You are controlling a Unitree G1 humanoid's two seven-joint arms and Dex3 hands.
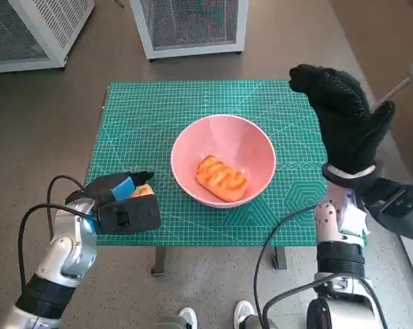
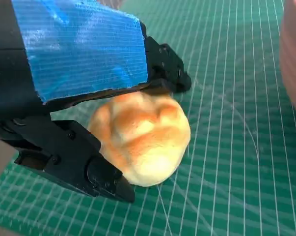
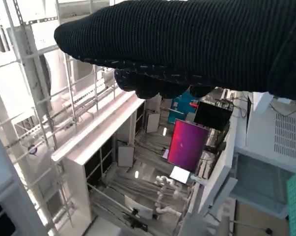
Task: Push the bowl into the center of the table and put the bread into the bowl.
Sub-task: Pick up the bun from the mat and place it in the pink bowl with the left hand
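Left hand (image 1: pixel 124 203) at the near left of the green mat (image 1: pixel 158 110), fingers grasping a bread roll (image 2: pixel 143 137) resting on the mat, pink bowl (image 1: pixel 251 140) at mid-table holding another bread (image 1: pixel 221 177), right hand (image 1: pixel 343 116) raised over the far right edge, fingers released, holding nothing

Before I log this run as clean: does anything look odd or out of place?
Nothing is spilled or damaged. One bread lies in the pink bowl, while the left hand grips a second bread roll at the mat's near-left edge.
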